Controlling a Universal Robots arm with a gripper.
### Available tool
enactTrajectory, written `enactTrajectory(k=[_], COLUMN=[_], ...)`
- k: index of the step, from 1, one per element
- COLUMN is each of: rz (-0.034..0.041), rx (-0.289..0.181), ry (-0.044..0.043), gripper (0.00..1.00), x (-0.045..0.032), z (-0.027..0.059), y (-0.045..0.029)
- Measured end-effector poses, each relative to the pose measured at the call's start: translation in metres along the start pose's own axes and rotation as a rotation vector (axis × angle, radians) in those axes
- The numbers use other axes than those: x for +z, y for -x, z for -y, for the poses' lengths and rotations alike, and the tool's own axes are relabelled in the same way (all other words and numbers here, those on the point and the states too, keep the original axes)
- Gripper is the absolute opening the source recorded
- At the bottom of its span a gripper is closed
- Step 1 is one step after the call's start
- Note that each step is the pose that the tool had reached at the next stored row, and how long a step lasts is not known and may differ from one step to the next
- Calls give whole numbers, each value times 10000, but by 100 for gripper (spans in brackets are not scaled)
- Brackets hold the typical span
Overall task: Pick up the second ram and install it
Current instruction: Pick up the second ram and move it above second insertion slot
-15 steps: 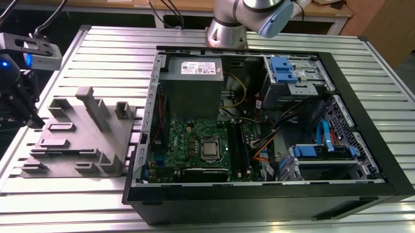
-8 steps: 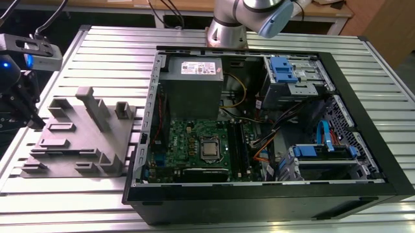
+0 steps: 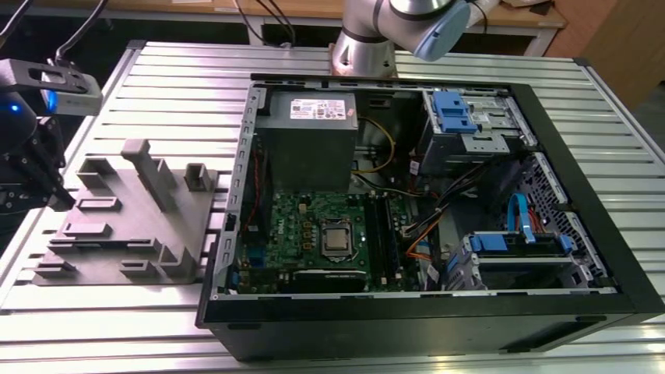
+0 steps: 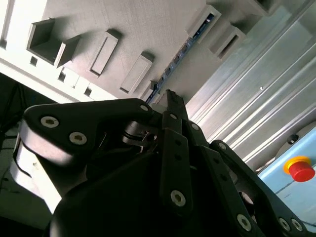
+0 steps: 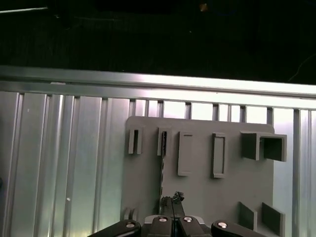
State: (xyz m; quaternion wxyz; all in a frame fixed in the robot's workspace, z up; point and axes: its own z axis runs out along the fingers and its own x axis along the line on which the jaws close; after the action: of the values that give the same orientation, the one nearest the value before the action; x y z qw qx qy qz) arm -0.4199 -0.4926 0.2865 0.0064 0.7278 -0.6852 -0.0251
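Observation:
The second ram (image 5: 162, 170) is a thin dark blue strip seen edge-on, standing in a slot of the grey fixture tray (image 5: 232, 182). In the second wrist view the second ram (image 4: 180, 57) runs along the grey fixture tray (image 4: 148, 29) toward the fingertips. My black gripper (image 5: 173, 200) hovers over the strip's near end with its fingers shut together and nothing visibly between them. Whether they touch the strip cannot be told. In the exterior view my gripper (image 3: 26, 183) hangs at the left edge, beside the tray (image 3: 124, 226).
An open computer case (image 3: 582, 257) lies to the tray's right in the exterior view, with a green motherboard (image 3: 301, 230) and black slot rails (image 3: 379, 234). The ribbed metal table (image 5: 64, 163) ends just beyond the tray. A red stop button (image 4: 301, 169) sits nearby.

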Motion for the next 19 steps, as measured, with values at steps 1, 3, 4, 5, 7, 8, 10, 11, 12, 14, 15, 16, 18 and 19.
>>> enactTrajectory(k=[1, 3, 4, 5, 7, 8, 10, 11, 12, 14, 15, 16, 18, 19], rz=[-1, 11, 15, 17, 18, 18, 18, 18, 19, 20, 24, 26, 32, 33], rx=[-62, -66, -67, -67, -67, -67, -70, -72, -71, -1, 69, 132, 236, 271], ry=[2, 1, 0, 0, 1, 1, 1, 1, 1, -1, -4, -5, -9, -10], gripper=[7, 7, 7, 7, 7, 7, 7, 7, 7, 7, 7, 7, 7, 7], x=[7, 44, 62, 80, 117, 134, 171, 188, 205, 223, 231, 240, 262, 277], z=[0, 2, 3, 3, 5, 6, 8, 9, 9, 10, 10, 10, 10, 6], y=[0, -2, -2, -2, -3, -4, -5, -6, -6, -7, -7, -7, -8, -9])
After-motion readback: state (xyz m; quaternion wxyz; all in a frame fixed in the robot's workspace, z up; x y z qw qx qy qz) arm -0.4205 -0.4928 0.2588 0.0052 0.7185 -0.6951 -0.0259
